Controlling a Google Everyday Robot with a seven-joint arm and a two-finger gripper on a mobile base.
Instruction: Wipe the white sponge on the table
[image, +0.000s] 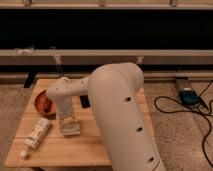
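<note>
The step in hand appears to be the reach and grasp: the arm bends down over the left half of the bench (80, 151) and the claw (67, 119) sits directly above the white sponge (71, 130), at or very close to its top face. The claw is partly open, but the wrist housing hides its tip, so I cannot tell whether it already touches the sponge.

The white sponge lies flat on the planks, left of the bench's middle and somewhat nearer the near edge than the far one. Its near end shows just below the claw.

A white bottle (37, 134) lies just beside it toward the near left corner, close but apart. An orange bowl (42, 101) stands by the left edge further back, and a small black device (85, 101) lies behind the arm toward the far edge.

The next move, as I judge it, calls for a firm hold or press on the sponge, then strokes across the bare planks. The free room lies toward the near edge and the right, and the strokes should steer clear of the bottle.
</note>
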